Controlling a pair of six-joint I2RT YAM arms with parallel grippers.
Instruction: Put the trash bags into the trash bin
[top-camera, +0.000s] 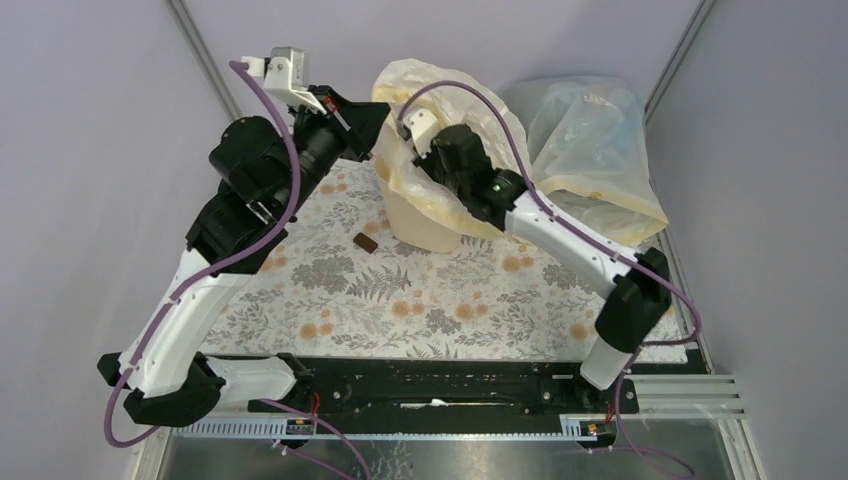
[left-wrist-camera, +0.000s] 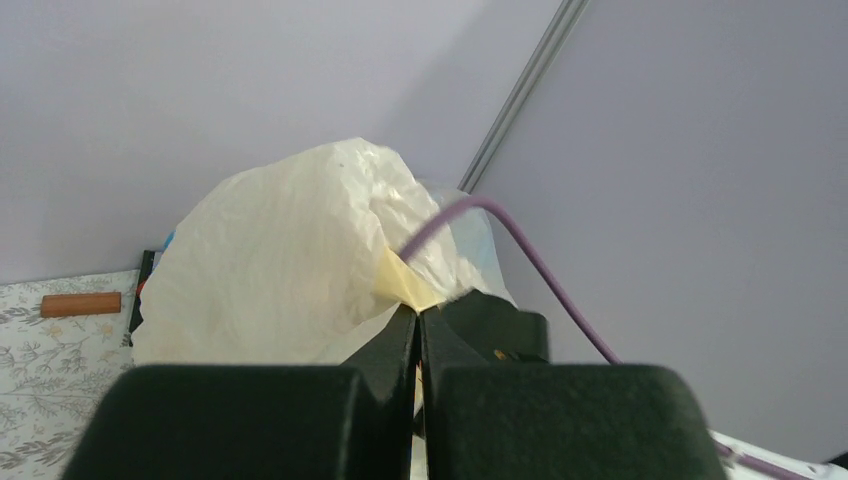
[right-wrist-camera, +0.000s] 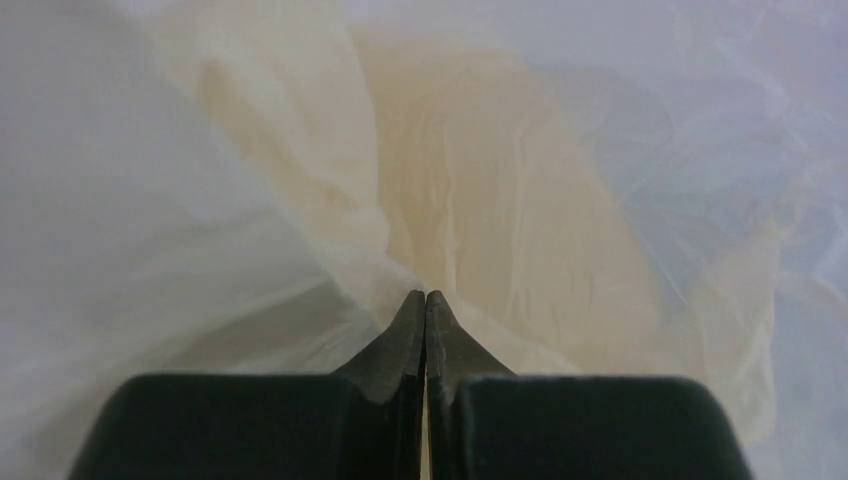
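Watching this one, and it looks dicey. The trash bag is draped over the mouth of the trash bin in the upper middle of the overhead view, ballooning up above the rim rather than sitting down inside. The bin stands on the floral tablecloth.

The left gripper is clamped tight, with a yellow bit of the bag's edge right at its tips, so it looks to be pinching the film on the bag's left side. The right gripper is closed too. It reaches down into the bag, and the wrinkles all run into its tips, so I'd say it has a pinch of plastic as well.

What could go wrong, imo:
- The film is thin and slippery. Any tug from either arm and it could slide out of a pinch, and that side flops back out of the bin.
- If the two arms pull apart, the plastic could stretch or tear.
- The bin looks light. If the right arm pushes down off-centre it could tip the bin or shove it toward the small brown block just left of its base.
- The air trapped in the bag could make it puff back up after release.
- The bulging sack sits just to the right, and the right arm's purple cable loops over the bag, so a snag is possible.
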